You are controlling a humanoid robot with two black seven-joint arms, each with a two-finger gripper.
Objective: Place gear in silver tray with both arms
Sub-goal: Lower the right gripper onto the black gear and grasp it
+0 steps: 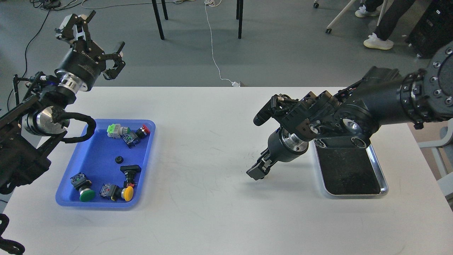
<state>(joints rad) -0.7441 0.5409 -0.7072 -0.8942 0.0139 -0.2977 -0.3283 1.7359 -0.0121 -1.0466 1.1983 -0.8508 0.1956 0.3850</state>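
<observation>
My right gripper (257, 171) is down over the white table (212, 212) in the middle, left of the silver tray (384, 185), its dark fingers pointing down-left and still a little way above the surface. The small black gear that lay on the table there is hidden under the fingertips. I cannot tell whether the fingers are open or shut. The right arm's wrist covers the tray's far-left corner; the tray's dark floor is empty. My left gripper (93, 37) is open and empty, raised high past the table's far-left edge.
A blue plastic tray (70, 202) at the left holds several push-button switches and a second small black gear (118, 160). Chair legs, cables and a person's feet are on the floor beyond the table.
</observation>
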